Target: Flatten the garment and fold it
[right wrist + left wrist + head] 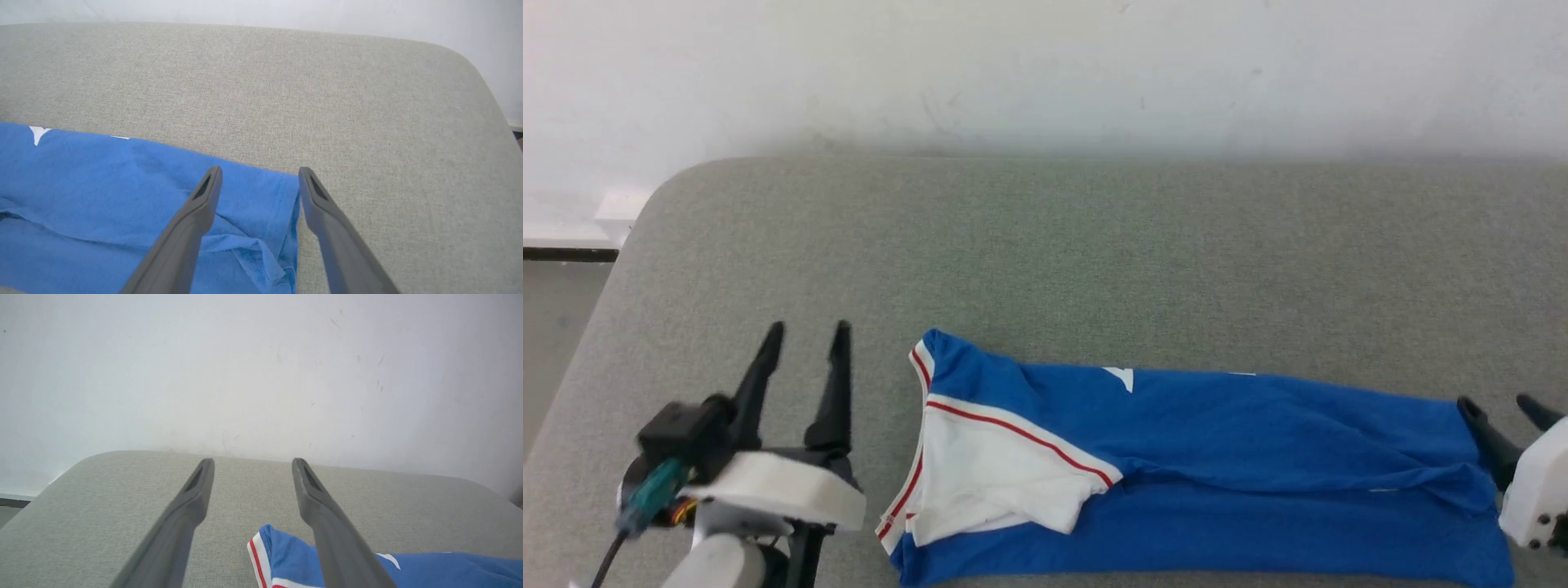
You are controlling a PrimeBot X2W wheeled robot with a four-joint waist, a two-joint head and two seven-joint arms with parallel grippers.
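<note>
The garment (1217, 474) lies folded lengthwise along the near edge of the grey table, blue with a white sleeve (988, 474) and red-striped trim at its left end. My left gripper (805, 339) is open to the left of the collar end, apart from the cloth. In the left wrist view the left gripper (252, 463) is open above the table, with the garment's collar corner (286, 555) below. My right gripper (1499, 404) is open at the garment's right hem. In the right wrist view the right gripper (259, 173) is open over the hem corner (261, 228), holding nothing.
The grey padded table (1094, 245) stretches back to a white wall (1045, 73). Its rounded left corner (666, 192) borders a strip of floor. In the right wrist view the table's right edge (486, 98) curves away.
</note>
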